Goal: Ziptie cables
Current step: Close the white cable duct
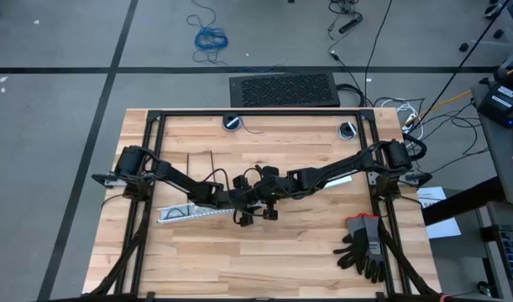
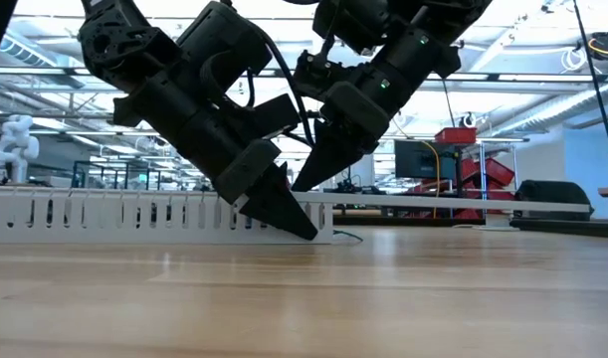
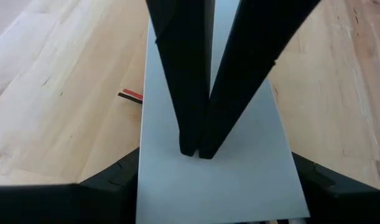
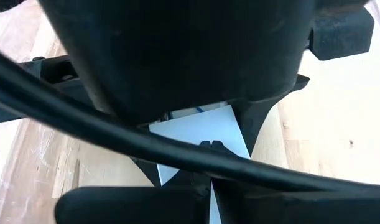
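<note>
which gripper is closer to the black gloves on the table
The right. The right gripper sits mid-table over the white slotted strip's end, on the side toward the black gloves by the right front corner. The left gripper is beside it, slightly farther away.

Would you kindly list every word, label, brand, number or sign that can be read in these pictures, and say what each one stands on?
None can be read in any view.
The white slotted strip carries no lettering.
The work gloves on the table show no legible print.
White papers beside the table are too small to read.
Equipment in the room behind, in the low view, is too blurred to read.
</note>
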